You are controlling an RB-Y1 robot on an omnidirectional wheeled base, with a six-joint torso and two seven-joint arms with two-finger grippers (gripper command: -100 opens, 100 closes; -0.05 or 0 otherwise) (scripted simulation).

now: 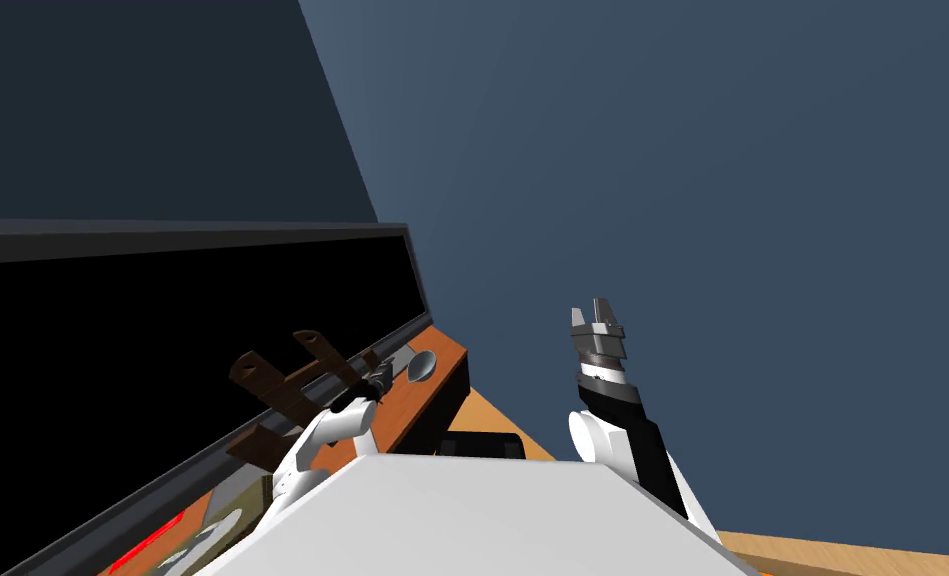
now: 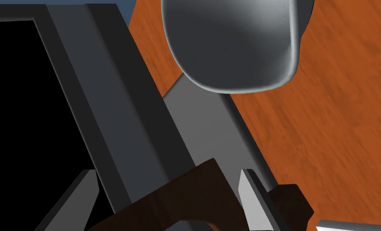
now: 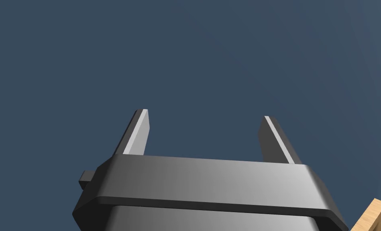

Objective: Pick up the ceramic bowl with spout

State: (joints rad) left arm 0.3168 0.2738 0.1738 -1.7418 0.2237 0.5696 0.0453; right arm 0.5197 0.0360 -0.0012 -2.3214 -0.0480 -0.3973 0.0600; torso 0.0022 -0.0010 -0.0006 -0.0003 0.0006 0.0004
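Grey bowl sits on the orange wood counter, just beside the dark frame. Left gripper, 2 fingers spread, points along that frame, bowl straight ahead (the nearer arm). Right gripper, also spread, hangs well off the frame.

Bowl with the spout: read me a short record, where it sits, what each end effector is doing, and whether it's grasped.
bowl: grey, on the orange-brown wood top, beside a dark frame
left end effector: open, aimed at the bowl, short of it, no contact
near left fingers: dark brown piece
right end effector: open, raised, holding nothing
grasp: not yet made
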